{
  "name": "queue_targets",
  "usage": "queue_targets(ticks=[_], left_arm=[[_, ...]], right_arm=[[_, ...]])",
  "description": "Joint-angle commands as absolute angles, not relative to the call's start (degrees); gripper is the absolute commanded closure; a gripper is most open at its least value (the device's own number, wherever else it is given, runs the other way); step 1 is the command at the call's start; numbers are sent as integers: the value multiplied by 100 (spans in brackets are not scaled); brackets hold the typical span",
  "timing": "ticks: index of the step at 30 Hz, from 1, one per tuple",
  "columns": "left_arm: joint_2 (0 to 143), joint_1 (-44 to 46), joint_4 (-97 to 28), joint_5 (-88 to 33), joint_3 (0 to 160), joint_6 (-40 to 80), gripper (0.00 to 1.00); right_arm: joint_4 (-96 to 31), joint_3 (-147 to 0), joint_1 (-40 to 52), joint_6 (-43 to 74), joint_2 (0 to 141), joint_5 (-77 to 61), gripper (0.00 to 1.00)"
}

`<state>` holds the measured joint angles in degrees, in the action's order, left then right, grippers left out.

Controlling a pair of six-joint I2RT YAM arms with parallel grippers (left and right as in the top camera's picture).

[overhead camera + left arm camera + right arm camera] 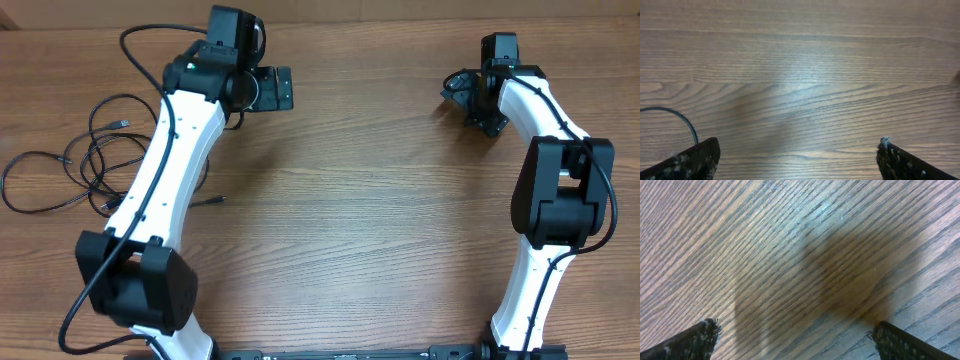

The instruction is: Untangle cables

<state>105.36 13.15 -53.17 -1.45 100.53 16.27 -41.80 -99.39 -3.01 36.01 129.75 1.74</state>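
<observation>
While both arms reach out over the wooden table [360,220], the cables [90,160] lie in a loose black tangle near its left edge, partly hidden under the left arm's white forearm. One plug end [214,200] pokes out on that arm's right side. The left gripper [278,90] sits at the far side of the table, well apart from the tangle, its jaws spread wide with only bare wood between them. The right gripper [462,95] is at the far right, jaws equally wide and holding nothing, far from any cord
</observation>
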Motion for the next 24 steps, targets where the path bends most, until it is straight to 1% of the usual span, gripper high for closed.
queue_targets(ticks=[1, 4, 6, 8, 12, 19, 21, 24], left_arm=[[10134, 1352, -5334, -193, 10068, 1542, 0], [9633, 1341, -5234, 311, 10053, 1308, 0], [9179, 1343, -5085, 340, 9861, 1055, 0], [8737, 1341, -4486, 340, 9282, 727, 0], [7940, 1341, -2849, 338, 7693, 617, 0], [6539, 1205, 633, 340, 4167, 714, 0], [6180, 1057, 1404, 342, 3267, 996, 0], [5756, 840, 1968, 344, 2314, 1516, 0]], right_arm=[[-4180, -9848, -325, 3623, 13139, 145, 0], [-4180, -9848, -325, 3623, 13139, 145, 0], [-4180, -9848, -325, 3623, 13139, 145, 0], [-4180, -9848, -325, 3623, 13139, 145, 0], [-4180, -9848, -325, 3623, 13139, 145, 0], [-4180, -9848, -325, 3623, 13139, 145, 0], [-4180, -9848, -325, 3623, 13139, 145, 0], [-4180, -9848, -325, 3623, 13139, 145, 0]])
